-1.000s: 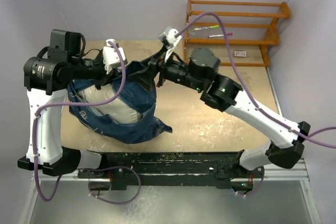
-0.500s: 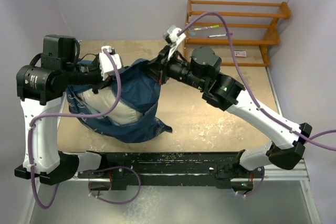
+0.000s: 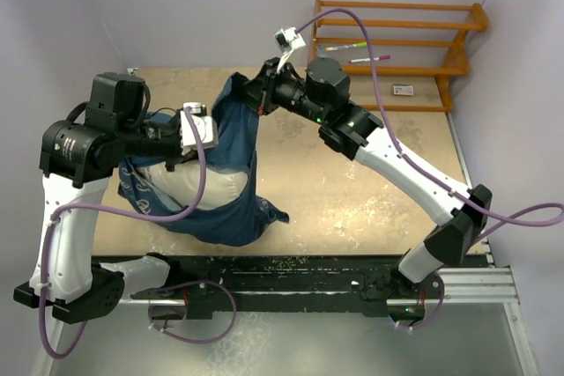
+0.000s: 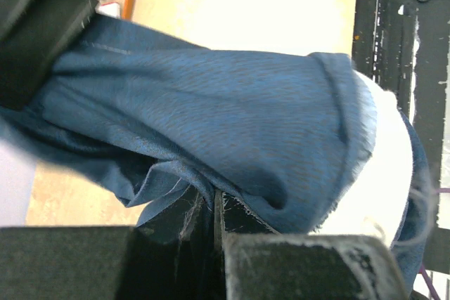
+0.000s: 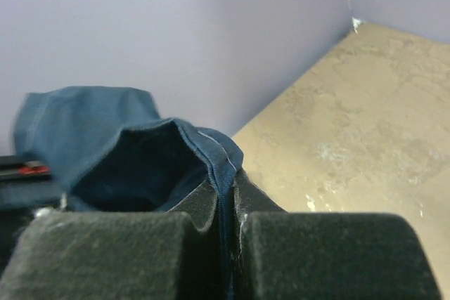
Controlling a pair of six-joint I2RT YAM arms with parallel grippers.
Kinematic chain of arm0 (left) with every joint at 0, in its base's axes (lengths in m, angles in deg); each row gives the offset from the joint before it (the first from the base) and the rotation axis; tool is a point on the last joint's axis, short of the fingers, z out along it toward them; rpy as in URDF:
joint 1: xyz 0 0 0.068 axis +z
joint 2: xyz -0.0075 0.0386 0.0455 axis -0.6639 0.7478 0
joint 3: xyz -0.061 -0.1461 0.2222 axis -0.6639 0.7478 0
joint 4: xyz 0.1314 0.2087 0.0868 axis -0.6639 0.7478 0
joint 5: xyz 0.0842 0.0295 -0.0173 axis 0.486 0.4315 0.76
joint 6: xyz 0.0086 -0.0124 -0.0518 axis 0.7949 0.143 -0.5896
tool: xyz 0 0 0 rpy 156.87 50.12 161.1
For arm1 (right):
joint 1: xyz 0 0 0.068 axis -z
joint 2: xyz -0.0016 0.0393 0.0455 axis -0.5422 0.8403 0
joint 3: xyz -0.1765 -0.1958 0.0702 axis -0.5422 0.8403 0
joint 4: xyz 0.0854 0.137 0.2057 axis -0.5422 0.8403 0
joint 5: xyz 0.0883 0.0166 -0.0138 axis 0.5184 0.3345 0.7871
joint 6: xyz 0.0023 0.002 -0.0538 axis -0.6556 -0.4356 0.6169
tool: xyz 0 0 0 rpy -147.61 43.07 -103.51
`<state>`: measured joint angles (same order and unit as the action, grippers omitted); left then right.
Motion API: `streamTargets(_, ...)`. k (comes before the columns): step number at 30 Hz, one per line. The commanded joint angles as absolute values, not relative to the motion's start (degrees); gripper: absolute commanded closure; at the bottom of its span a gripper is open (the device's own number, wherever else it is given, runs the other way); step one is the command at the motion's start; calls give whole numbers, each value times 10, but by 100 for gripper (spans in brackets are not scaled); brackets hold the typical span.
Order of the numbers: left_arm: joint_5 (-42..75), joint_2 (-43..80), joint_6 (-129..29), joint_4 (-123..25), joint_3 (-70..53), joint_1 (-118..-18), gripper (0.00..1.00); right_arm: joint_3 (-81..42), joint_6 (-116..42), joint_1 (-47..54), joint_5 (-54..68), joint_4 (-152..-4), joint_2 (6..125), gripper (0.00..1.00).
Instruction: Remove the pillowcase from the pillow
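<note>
The navy pillowcase (image 3: 236, 143) is pulled up off the table's left half, and the cream pillow (image 3: 211, 189) bulges out of its lower opening. My right gripper (image 3: 258, 94) is shut on the case's seamed hem (image 5: 219, 156), held high near the back of the table. Lower and to the left, my left gripper (image 3: 179, 136) is shut on a fold of the pillowcase (image 4: 211, 117) beside the pillow (image 4: 383, 173). Both sets of jaws pinch fabric with no gap. The pillow's far end is hidden under cloth.
An orange wooden rack (image 3: 397, 41) stands at the back right with pens on its shelf. A small card (image 3: 403, 90) lies near it. The tan tabletop (image 3: 352, 182) extends to the right; the purple wall (image 5: 176, 33) is close behind. A black rail (image 3: 291, 275) runs along the front.
The right gripper closed on the pillowcase hem and lifted it toward the back left, stretching the fabric upward. The left arm shifted right and slightly nearer, still holding its fold.
</note>
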<state>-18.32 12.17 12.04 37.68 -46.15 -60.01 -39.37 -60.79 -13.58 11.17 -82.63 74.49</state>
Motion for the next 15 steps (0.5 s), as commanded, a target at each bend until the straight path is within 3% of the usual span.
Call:
streamTargets(1, -219, 116, 98, 419, -474, -631, 100, -366, -646, -77, 35, -860, 769, 100)
streamTargets(5, -231, 109, 95, 419, -483, -639, 100, -314, -636, -77, 53, -871, 806, 100)
streamTargets(10, -223, 125, 93, 418, -508, -640, 100, -297, -579, -164, 39, -828, 828, 100)
streamTargets(13, -208, 143, 79, 417, -529, -641, 100, -267, -594, -171, 48, -829, 793, 100)
streamTargets(15, -201, 151, 67, 415, -545, -640, 100, -258, -597, -163, 33, -831, 744, 93)
